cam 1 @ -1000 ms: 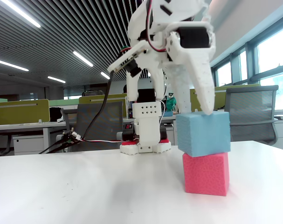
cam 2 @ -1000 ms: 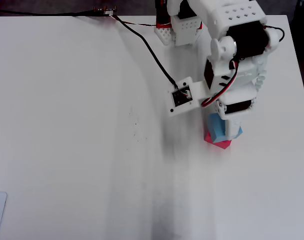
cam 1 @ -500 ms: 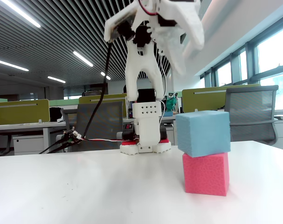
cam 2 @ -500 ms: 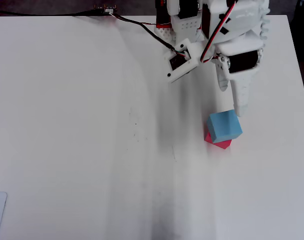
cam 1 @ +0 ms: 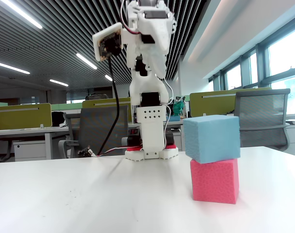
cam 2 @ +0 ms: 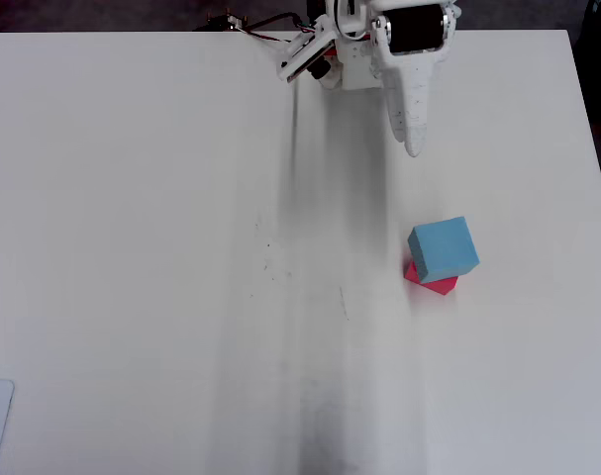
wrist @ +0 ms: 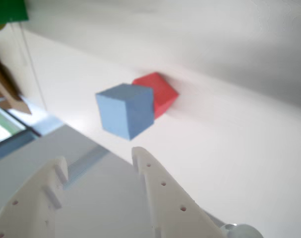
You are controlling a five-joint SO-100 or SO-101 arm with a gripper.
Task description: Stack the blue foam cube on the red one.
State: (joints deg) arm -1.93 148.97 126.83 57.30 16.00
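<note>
— Where's the blue foam cube [cam 1: 211,138] sitting?

— Right on top of the red one [cam 1: 215,180], on the white table [cam 1: 64,199]. From the fixed view the blue one overhangs a little to the left and sits slightly turned against the cube below it; the two faces touch flat.

— And looking down from above?

— In the overhead view the blue foam cube [cam 2: 443,248] covers nearly all of the red one [cam 2: 437,285]; only a thin pink edge and a corner peek out along its lower side. The stack stands on the right half of the table [cam 2: 132,247], well clear of the edges.

— What about the arm?

— Its base [cam 1: 151,131] stands at the far edge of the table, and the arm is folded up tall above it, well apart from the stack. The gripper [cam 2: 409,119] points down the table toward the cubes in the overhead view, with bare table between them.

— Is it holding anything?

— No. In the wrist view the gripper [wrist: 98,161] has its two white fingers [wrist: 165,193] spread apart with nothing between them, and both cubes show beyond the tips, the blue foam cube [wrist: 126,110] in front of the red one [wrist: 160,93].
</note>
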